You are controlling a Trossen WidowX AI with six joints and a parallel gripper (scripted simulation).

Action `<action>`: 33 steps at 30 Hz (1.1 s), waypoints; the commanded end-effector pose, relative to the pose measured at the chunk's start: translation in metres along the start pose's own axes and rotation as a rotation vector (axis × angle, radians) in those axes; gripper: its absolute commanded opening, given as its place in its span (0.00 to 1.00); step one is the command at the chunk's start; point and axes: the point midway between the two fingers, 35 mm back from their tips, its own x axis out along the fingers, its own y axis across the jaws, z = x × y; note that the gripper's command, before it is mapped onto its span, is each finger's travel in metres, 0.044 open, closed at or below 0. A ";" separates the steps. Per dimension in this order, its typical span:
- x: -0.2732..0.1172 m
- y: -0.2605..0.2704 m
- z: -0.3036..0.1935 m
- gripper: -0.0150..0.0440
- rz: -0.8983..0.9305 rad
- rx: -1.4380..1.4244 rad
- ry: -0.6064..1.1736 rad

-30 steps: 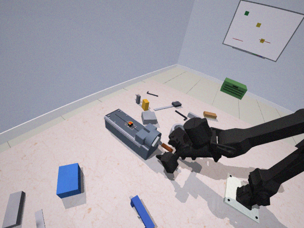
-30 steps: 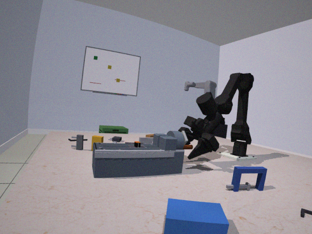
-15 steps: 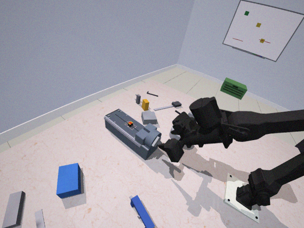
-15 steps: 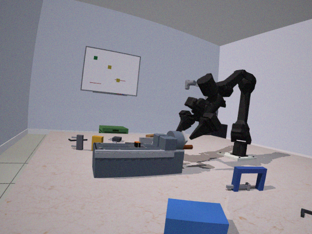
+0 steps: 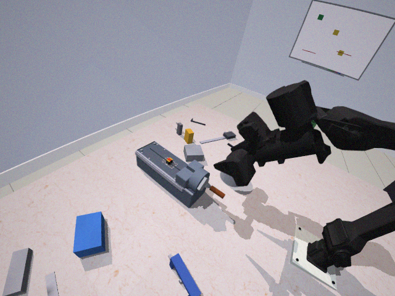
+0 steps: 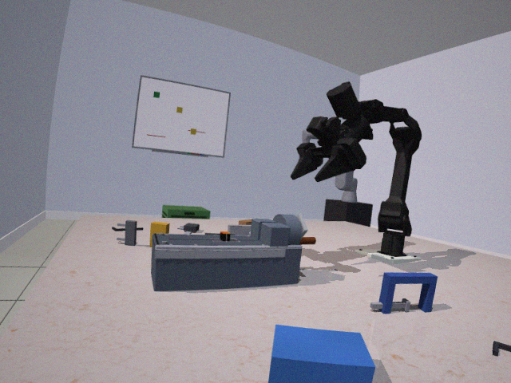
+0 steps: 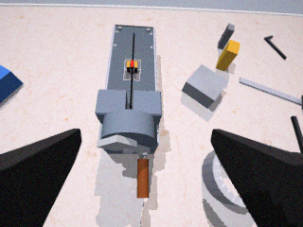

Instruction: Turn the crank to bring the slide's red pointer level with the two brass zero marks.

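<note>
The slate-grey machine [image 5: 162,179] [image 6: 223,272] [image 7: 144,47] stands on the table. Its small red pointer [image 5: 169,160] [image 7: 133,63] sits in the slot between two brass marks; in the wrist view it looks about level with them, but a small offset is too fine to tell. The pale crank arm [image 5: 202,184] [image 7: 118,142] carries an orange-brown handle [image 5: 217,192] [image 6: 308,240] [image 7: 143,178] that sticks out from the machine's end. My gripper [image 5: 228,175] [image 6: 305,179] [image 7: 148,134] is wide open and empty, raised above and back from the handle, touching nothing.
A grey block [image 5: 193,153] [image 7: 204,86] and a yellow block [image 5: 189,135] [image 7: 228,56] stand beside the machine. A round grey-white object [image 7: 227,182] lies right of the handle in the wrist view. A blue box [image 5: 89,234] [image 6: 322,350] and a blue arch [image 6: 409,278] stand on the other side.
</note>
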 end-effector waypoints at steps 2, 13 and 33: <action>0.007 0.002 0.013 1.00 0.016 -0.003 0.015; 0.039 0.008 0.055 1.00 0.081 -0.024 0.049; 0.101 0.009 0.083 1.00 0.163 -0.050 0.082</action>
